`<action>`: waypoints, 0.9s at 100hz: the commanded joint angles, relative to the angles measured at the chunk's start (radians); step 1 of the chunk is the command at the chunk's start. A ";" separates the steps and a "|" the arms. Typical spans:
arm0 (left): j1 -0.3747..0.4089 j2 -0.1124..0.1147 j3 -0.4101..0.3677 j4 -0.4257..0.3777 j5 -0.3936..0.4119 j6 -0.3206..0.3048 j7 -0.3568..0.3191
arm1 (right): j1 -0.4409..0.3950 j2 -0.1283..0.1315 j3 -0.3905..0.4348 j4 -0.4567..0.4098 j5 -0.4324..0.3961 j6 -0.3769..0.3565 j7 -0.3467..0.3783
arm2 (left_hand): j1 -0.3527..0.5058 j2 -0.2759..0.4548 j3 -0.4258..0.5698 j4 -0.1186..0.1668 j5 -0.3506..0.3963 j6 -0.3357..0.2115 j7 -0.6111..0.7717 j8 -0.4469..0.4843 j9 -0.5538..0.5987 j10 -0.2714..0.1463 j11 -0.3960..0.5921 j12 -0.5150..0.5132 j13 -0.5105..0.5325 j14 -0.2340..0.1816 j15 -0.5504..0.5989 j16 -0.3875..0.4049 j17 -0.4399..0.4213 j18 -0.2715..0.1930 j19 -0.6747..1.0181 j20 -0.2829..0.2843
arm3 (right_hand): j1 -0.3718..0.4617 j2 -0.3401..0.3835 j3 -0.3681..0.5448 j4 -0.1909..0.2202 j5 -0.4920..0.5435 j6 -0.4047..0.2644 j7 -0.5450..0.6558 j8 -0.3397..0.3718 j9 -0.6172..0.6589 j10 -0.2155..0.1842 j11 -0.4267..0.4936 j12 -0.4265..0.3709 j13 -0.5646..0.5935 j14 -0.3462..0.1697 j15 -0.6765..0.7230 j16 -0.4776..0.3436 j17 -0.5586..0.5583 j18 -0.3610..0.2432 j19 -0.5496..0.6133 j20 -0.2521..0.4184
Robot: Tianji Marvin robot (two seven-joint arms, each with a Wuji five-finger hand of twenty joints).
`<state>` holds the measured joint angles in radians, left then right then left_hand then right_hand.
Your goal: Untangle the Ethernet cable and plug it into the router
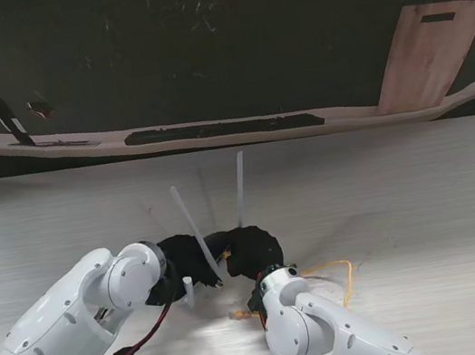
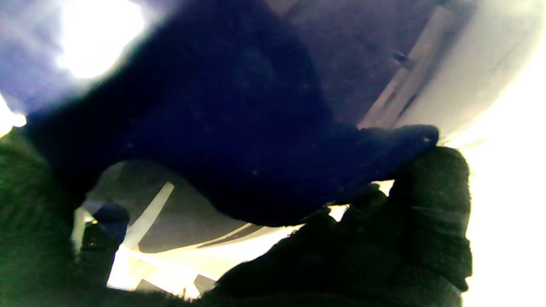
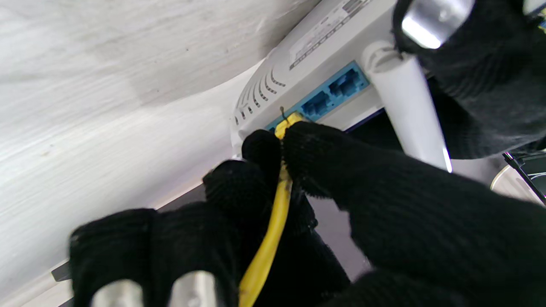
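The yellow Ethernet cable (image 3: 273,221) is pinched by the black-gloved right hand (image 3: 298,204) at the white plastic router (image 3: 307,55)'s blue ports (image 3: 328,96); the router seems gripped by the left hand (image 1: 182,263).

Glossy plastic router (image 3: 324,47), knit-gloved fingers (image 3: 324,157)

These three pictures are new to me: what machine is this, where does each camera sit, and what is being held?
A two-armed robot with black-gloved five-finger hands works at a pale wood-grain table. The wide picture looks down from the robot's stand; the other two come from cameras on its wrists. The right robot hand pinches a thin yellow Ethernet cable, its plug at the blue ports of a white plastic router with upright antennas. The left robot hand is at the router; whether it grips it I cannot tell, as its wrist view is dark and blurred.
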<state>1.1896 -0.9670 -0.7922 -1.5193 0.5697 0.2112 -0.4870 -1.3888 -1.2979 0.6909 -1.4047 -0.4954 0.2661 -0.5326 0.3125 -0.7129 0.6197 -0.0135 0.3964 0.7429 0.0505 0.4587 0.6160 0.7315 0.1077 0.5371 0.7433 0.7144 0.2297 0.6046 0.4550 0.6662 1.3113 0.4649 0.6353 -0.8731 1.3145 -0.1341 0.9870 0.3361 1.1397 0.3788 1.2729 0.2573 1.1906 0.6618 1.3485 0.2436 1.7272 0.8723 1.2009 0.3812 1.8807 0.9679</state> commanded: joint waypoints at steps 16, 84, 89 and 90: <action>0.076 -0.027 0.071 0.074 -0.062 -0.030 -0.068 | 0.005 -0.027 -0.022 0.032 0.013 -0.028 0.020 | 0.841 0.171 0.378 -0.052 0.099 -0.636 0.902 0.107 0.187 -0.635 0.696 0.155 0.142 -0.425 0.580 0.130 -0.013 -0.306 -0.004 -0.072 | 0.076 0.052 0.018 0.004 0.077 0.193 0.115 0.002 0.184 0.178 0.239 0.001 -0.042 -0.135 0.061 0.008 0.012 -0.165 0.213 -0.037; 0.046 -0.035 0.108 0.106 -0.107 -0.048 -0.056 | 0.052 -0.068 -0.070 0.129 0.050 -0.057 -0.017 | 0.842 0.172 0.378 -0.057 0.099 -0.646 0.920 0.118 0.189 -0.643 0.700 0.180 0.141 -0.436 0.562 0.150 -0.020 -0.309 -0.009 -0.078 | 0.097 0.065 -0.011 -0.006 0.055 0.203 0.103 -0.001 0.183 0.203 0.220 -0.024 -0.042 -0.125 0.057 -0.005 0.011 -0.157 0.213 -0.023; 0.049 -0.036 0.104 0.106 -0.098 -0.043 -0.049 | 0.046 -0.064 -0.063 0.123 0.048 -0.053 -0.015 | 0.843 0.171 0.377 -0.057 0.098 -0.644 0.918 0.117 0.189 -0.640 0.698 0.178 0.141 -0.435 0.560 0.148 -0.020 -0.309 -0.009 -0.078 | 0.078 0.059 -0.011 -0.012 0.056 0.155 0.107 -0.024 0.184 0.203 0.189 -0.039 -0.043 -0.097 0.047 -0.028 0.008 -0.141 0.213 -0.053; 0.050 -0.036 0.102 0.105 -0.097 -0.042 -0.048 | 0.045 -0.063 -0.061 0.123 0.047 -0.054 -0.017 | 0.843 0.171 0.377 -0.057 0.098 -0.644 0.918 0.117 0.188 -0.639 0.697 0.178 0.141 -0.435 0.559 0.147 -0.021 -0.309 -0.010 -0.078 | 0.074 0.058 -0.012 -0.014 0.056 0.145 0.105 -0.030 0.184 0.205 0.179 -0.044 -0.043 -0.088 0.045 -0.034 0.006 -0.133 0.213 -0.063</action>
<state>1.1409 -0.9624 -0.7635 -1.4519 0.4983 0.1776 -0.4616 -1.3146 -1.3334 0.6456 -1.2771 -0.4543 0.2110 -0.5922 0.2656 -0.6770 0.5448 -0.0581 0.3953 0.7470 0.0505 0.4776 0.6180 0.7367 0.1079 0.6226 0.7473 0.7363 0.3482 0.7050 0.4545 0.6956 1.3351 0.4049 0.6268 -0.8817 1.3237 -0.1207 0.9889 0.3663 1.1599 0.3854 1.2865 0.2849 1.2050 0.6271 1.3570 0.2771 1.7424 0.8612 1.2097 0.4227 1.8906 0.9647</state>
